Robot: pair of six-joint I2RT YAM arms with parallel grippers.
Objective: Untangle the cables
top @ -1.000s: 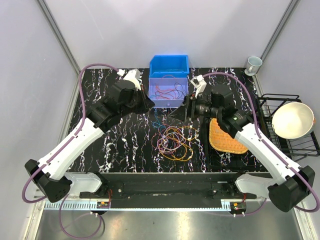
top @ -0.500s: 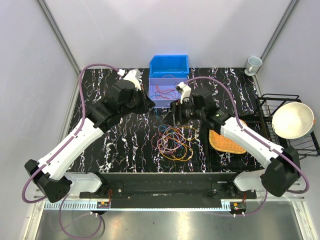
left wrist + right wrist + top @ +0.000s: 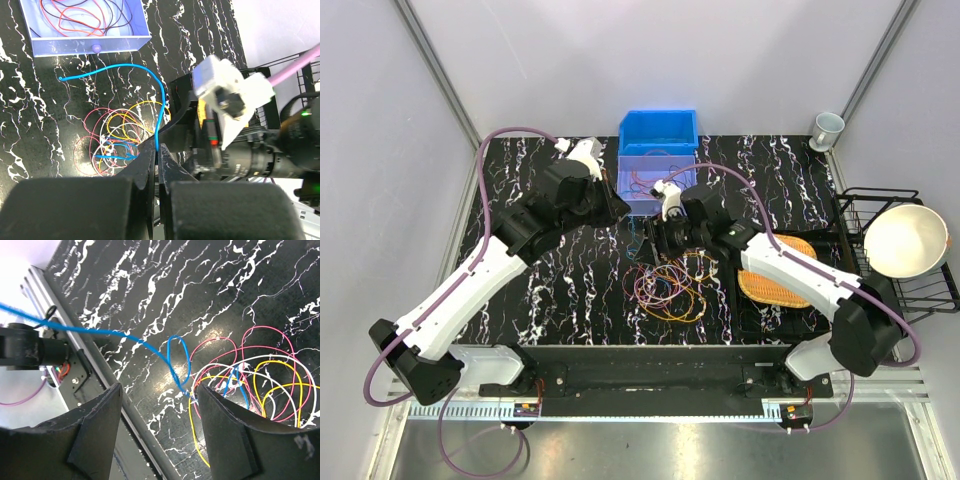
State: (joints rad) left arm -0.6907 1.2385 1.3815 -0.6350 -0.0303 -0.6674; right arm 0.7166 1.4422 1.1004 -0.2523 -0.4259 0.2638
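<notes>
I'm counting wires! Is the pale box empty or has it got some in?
Not empty. The pale box holds a few loose wires, red and dark, looped on its floor.

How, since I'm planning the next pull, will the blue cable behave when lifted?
Probably floppy: the blue cable bends in loose curves from the shut left end effector. Likely light, yet it may drag the tangle along, since blue strands thread through those wires.

Left arm [image 3: 470, 280]: stretched forward, angled inward to the right.
Left gripper [image 3: 156, 150]: jaws pressed together, pinching a blue cable [image 3: 161, 112].
Right arm [image 3: 800, 272]: elbow bent, forearm reaching leftward toward the middle.
Right gripper [image 3: 159, 390]: fingers spread apart, holding nothing.
</notes>
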